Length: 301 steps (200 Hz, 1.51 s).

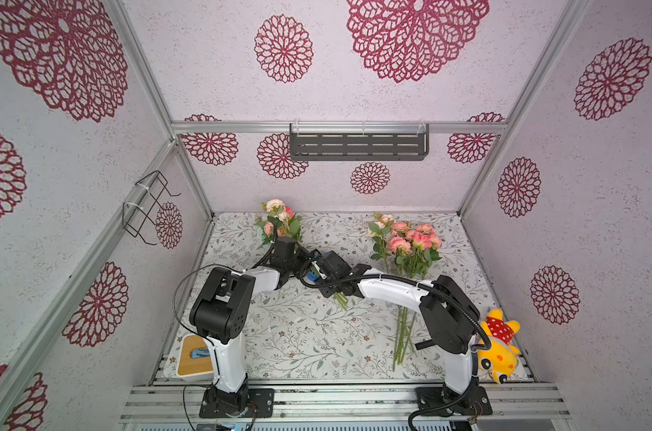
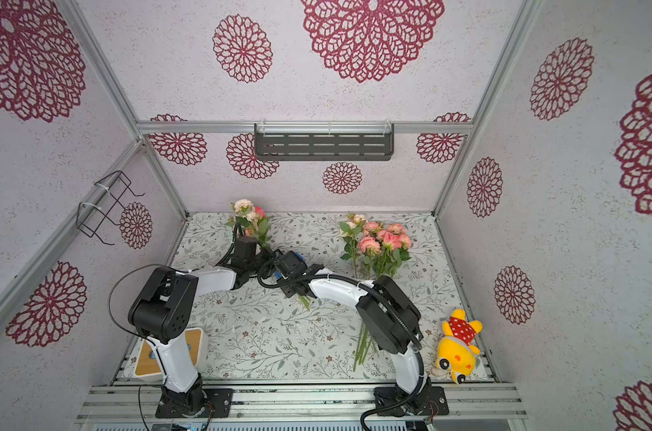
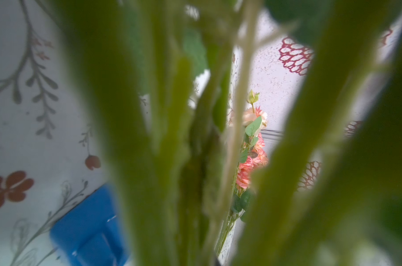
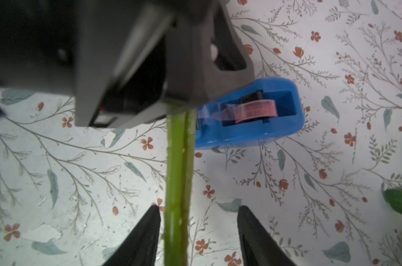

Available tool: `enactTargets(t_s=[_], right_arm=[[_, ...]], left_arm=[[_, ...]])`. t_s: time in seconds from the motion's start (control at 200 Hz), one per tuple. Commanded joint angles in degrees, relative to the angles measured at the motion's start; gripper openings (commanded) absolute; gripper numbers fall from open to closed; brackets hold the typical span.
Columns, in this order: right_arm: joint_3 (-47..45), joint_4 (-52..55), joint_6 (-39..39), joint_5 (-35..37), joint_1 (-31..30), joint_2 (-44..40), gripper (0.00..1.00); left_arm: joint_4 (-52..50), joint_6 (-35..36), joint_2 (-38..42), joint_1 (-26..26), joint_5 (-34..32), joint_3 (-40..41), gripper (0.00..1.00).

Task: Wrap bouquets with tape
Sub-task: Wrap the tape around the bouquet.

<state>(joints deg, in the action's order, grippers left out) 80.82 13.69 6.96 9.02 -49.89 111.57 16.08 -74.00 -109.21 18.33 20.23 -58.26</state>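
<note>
The left gripper (image 4: 172,99) is clamped on the stems of one bouquet (image 1: 279,220), whose blooms rise near the table's (image 1: 317,350) far left corner while the stem ends poke out toward the near edge. The right gripper (image 4: 198,208) straddles those same stems with its jaws apart: one fingertip (image 4: 147,230) lies just beside the stems, the other stands clear. The tape (image 4: 253,131), a blue dispenser with a reddish roll in its well, sits on the table just beside the stems, close to the left gripper. The second bouquet (image 1: 406,242) lies flat toward the far right corner, blooms to the far edge, stems running to the near edge under the right arm.
</note>
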Motion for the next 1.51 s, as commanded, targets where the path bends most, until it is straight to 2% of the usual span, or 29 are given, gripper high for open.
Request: enactTargets(t_s=[0.0, 0.025, 0.035, 0.095, 0.115, 0.17, 0.245, 0.335, 0.48, 0.615, 0.766, 0.881, 0.921, 1.011, 1.131, 1.251, 1.326, 1.501], right_arm=[[-3.8, -4.7, 4.8, -7.0, 3.2, -6.3, 0.65], [-5.7, -6.9, 6.0, -8.9, 3.9, -7.3, 0.71], [-6.1, -7.6, 6.8, -9.5, 4.3, -7.7, 0.77], [-9.9, -13.1, 11.6, -15.2, 6.9, -9.7, 0.82], [-10.9, -15.0, 13.4, -18.0, 7.9, -10.0, 0.91], [-13.5, -20.4, 19.1, -25.7, 10.7, -10.0, 0.92], [-14.9, -26.6, 26.1, -36.8, 13.5, -7.8, 0.86], [-16.2, -32.1, 30.1, -43.3, 14.0, -5.6, 0.78], [-16.8, -35.1, 32.8, -47.1, 14.5, -3.1, 0.71], [-19.1, -45.5, 40.7, -51.7, 16.2, -0.4, 0.65], [-18.1, -45.8, 41.3, -54.0, 16.4, 1.9, 0.56], [-18.7, -47.3, 42.2, -54.6, 16.5, 2.8, 0.44], [-19.0, -47.4, 42.1, -54.6, 16.5, 2.9, 0.37], [-19.2, -47.0, 41.3, -54.5, 16.5, 3.0, 0.12], [-17.7, -37.6, 34.8, -49.8, 16.2, 1.2, 0.00], [-14.1, -23.9, 24.4, -40.3, 14.7, -1.7, 0.00], [-11.6, -16.9, 18.3, -33.2, 12.9, -3.4, 0.00], [-5.2, -5.8, 6.8, -8.9, 5.2, -5.3, 0.00]], left_arm=[[2.4, 0.5, 0.1, 0.2, 1.5, -1.8, 0.00], [2.5, 0.7, 0.2, 0.2, 1.5, -1.8, 0.00], [2.5, 0.8, 0.2, 0.2, 1.5, -1.8, 0.00], [3.4, 1.2, 0.2, 0.2, 1.6, -1.6, 0.00], [3.8, 1.2, 0.2, 0.2, 1.7, -1.5, 0.00], [5.3, 1.2, 0.0, 0.2, 2.1, -1.2, 0.00], [7.3, 1.0, -0.2, 0.2, 2.2, -0.6, 0.00], [9.3, 0.8, -0.2, 0.2, 2.1, 0.0, 0.00], [12.4, 0.7, 0.1, 0.2, 2.1, 0.8, 0.00], [16.5, -0.3, 0.0, 0.2, 2.1, 1.7, 0.00], [18.6, -1.0, 0.0, 0.2, 1.9, 2.2, 0.00], [20.5, -1.4, -0.3, 0.2, 1.7, 2.6, 0.00], [21.2, -1.8, -0.5, 0.2, 1.7, 2.6, 0.00], [23.0, -2.8, -1.2, 0.2, 1.7, 2.9, 0.00], [21.8, -1.8, -0.7, 0.1, 0.1, 3.6, 0.02], [20.9, -1.9, -0.6, 0.2, -0.9, 4.5, 0.15], [20.3, -1.8, -0.6, 0.3, -0.8, 4.8, 0.19], [11.9, 0.9, 0.8, 0.9, -1.6, 3.6, 0.33]])
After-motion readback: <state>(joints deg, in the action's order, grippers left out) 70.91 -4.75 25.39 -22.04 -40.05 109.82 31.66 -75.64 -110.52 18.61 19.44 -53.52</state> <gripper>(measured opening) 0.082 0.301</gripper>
